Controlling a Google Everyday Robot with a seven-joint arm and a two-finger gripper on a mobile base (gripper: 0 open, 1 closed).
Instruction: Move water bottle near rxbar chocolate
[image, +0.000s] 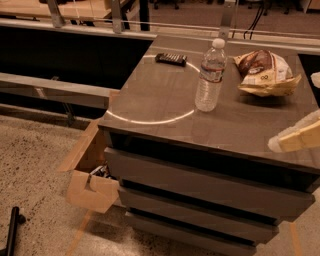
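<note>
Three loose things sit on the grey cabinet top (165, 107), one of each: one water bottle (210, 75), one rxbar chocolate (171, 59) and one crinkled snack bag (265, 72). From my console the water bottle stands upright near the middle of the top, white cap on, with the snack bag just beside it to its right and a little farther back. The rxbar chocolate lies flat near the far left corner, apart from the bottle; between the two I see only the tabletop, crossed by a thin bright ring of light (150, 121) whose edge passes near the bottle's base. The gripper (297, 137) hangs as a pale shape over the near right edge of the top, well apart from the bottle and touching neither bottle nor bar; whether it is parted or closed I cannot tell. Below the top I count three drawer fronts (200, 185). One opened cardboard box (92, 187) sits on the speckled floor against the cabinet's left side, and one black pole (12, 232) shows at the bottom left corner.
</note>
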